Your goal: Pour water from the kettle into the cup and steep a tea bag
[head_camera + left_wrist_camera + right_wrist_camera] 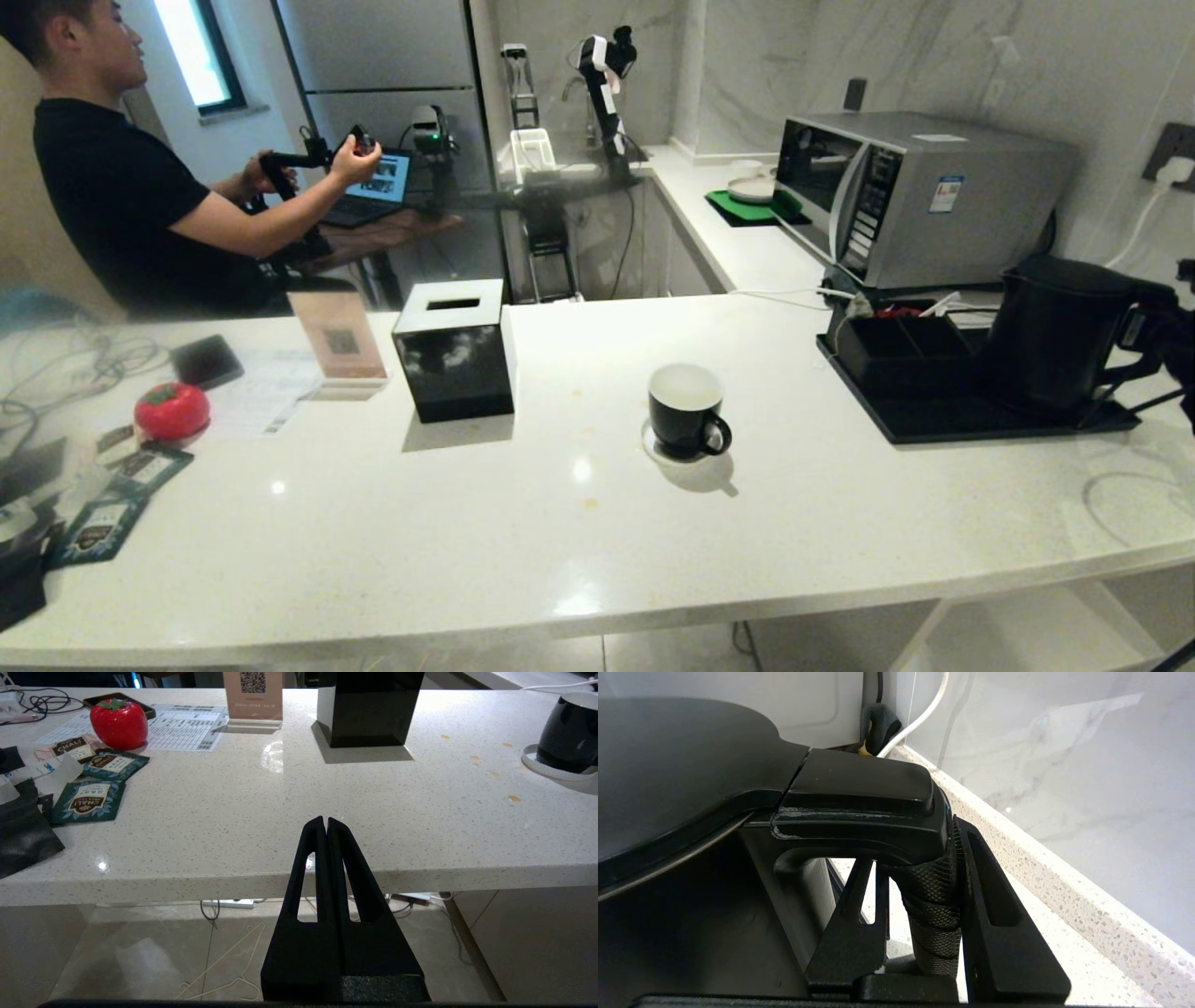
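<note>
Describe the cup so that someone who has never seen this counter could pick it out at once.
On the white counter, look between the black tissue box and the black tray that carries the kettle. The cup stands alone there on a white coaster. It is the only small glossy black mug, white inside, with a round loop handle.

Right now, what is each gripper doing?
Left gripper: shut, holding nothing.
Right gripper: shut on the kettle handle.

Black kettle [1055,331] upright; black cup [686,411] apart.
</note>
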Tool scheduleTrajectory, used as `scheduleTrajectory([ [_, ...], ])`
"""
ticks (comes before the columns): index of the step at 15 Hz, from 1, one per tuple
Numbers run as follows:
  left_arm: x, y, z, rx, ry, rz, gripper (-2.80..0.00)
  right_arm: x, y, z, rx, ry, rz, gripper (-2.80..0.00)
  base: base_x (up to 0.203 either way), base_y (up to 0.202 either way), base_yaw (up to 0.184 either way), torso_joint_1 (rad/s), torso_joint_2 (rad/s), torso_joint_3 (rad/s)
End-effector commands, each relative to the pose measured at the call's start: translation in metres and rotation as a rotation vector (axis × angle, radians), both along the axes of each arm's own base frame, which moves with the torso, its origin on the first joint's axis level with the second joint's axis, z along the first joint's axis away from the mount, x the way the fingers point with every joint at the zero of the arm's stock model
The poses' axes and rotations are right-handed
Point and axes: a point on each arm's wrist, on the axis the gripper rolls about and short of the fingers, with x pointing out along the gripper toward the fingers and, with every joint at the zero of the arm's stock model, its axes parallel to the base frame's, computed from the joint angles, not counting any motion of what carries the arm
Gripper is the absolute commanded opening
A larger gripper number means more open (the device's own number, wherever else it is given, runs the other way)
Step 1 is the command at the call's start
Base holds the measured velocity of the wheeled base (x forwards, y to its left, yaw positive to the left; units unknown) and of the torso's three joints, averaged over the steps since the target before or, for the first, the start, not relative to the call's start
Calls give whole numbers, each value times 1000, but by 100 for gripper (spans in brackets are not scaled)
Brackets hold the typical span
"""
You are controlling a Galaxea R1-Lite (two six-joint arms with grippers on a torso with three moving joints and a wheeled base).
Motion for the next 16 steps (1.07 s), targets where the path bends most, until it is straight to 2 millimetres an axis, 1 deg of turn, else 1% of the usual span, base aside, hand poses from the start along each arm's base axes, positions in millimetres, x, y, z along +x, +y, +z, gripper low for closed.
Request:
scheduleTrajectory([
  [1,0,0,0,-1,1,1,-280,1,0,-5,2,6,1,-280,0,0,0,0,0,0],
  [8,0,0,0,-1,1,1,-280,2,-1,-10,6,15,1,-280,0,0,0,0,0,0],
  [16,0,0,0,-1,1,1,-280,2,-1,-9,5,14,0,-280,0,0,0,0,0,0],
])
